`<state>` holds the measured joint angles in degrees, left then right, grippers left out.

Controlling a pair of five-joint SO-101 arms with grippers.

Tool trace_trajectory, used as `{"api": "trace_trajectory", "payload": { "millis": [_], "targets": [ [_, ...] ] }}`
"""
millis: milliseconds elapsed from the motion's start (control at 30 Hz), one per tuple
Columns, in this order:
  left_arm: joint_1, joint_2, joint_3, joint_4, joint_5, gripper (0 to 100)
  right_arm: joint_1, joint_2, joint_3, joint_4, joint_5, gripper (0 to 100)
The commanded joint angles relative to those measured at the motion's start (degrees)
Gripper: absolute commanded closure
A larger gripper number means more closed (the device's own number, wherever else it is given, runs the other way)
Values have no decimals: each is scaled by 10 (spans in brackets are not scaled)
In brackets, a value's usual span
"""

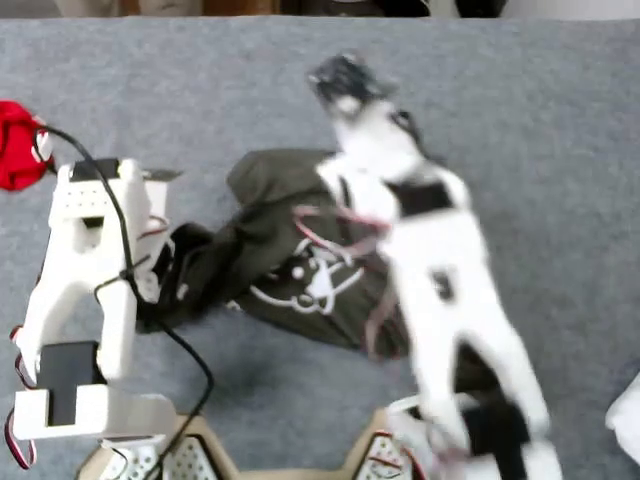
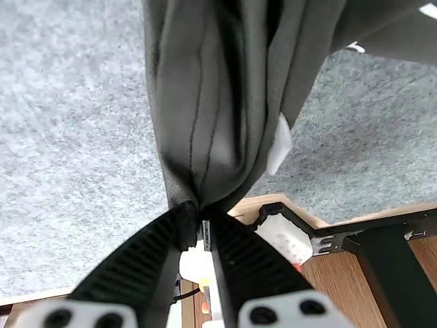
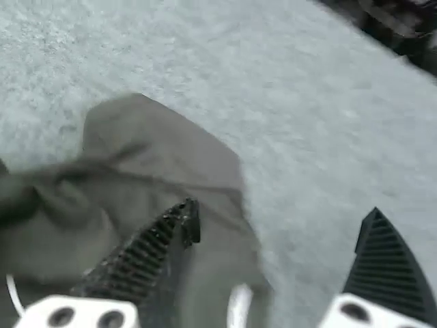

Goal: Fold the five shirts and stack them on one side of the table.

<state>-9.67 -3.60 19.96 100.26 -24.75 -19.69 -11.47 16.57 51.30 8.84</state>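
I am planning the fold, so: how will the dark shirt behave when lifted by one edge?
Likely floppy: the dark shirt gathers in long folds at the shut left hand. Probably light, since a small pinch holds it. It may bunch when pushed; it lies crumpled.

Table (image 1: 560, 120): grey, finely flecked felt-like surface.
Dark shirt (image 1: 270, 240): dark olive-charcoal; white line-drawn print (image 1: 310, 285) on front; thin darker seam lines along folds in left wrist view.
Red shirt (image 1: 15, 145): bright red, small white patch.
Left arm (image 1: 85, 260): white shell, black block near base, black cable.
Right arm (image 1: 440, 270): white, black bands, reddish wires.
Left pincer (image 2: 201, 222): black ribbed fingers, white mounts.
Right pincer (image 3: 283, 212): black ribbed fingers, white mounts.
Wood board (image 2: 334, 287): warm brown.
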Motion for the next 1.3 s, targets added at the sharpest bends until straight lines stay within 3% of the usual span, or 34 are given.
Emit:
{"api": "trace_trajectory", "payload": {
  "millis": [0, 167, 367, 467, 567, 667, 767, 1100, 1267],
  "targets": [
    [-6, -20, 1, 5, 3, 982, -27, 229, -197, -16, -47, 638],
    [-6, -20, 1, 5, 3, 982, -33, 491, -480, 65, -81, 638],
    [-5, -20, 0, 4, 3, 982, -42, 753, -825, 242, -91, 642],
    [-4, -19, 0, 4, 1, 982, -43, 858, -983, 332, -90, 713],
    [-4, -19, -3, 4, -1, 982, -39, 945, -1119, 403, -87, 847],
    [-3, -19, -4, 2, -2, 982, -31, 945, -1113, 455, -87, 998],
    [-4, -19, 0, -20, -2, 982, -20, 921, -1105, 511, -91, 990],
    [-4, -19, -4, -25, -2, 982, 25, 789, -1083, 513, -91, 994],
    [-5, -19, -4, -25, -3, 982, 25, 655, -892, 513, -91, 994]
  ]
}}
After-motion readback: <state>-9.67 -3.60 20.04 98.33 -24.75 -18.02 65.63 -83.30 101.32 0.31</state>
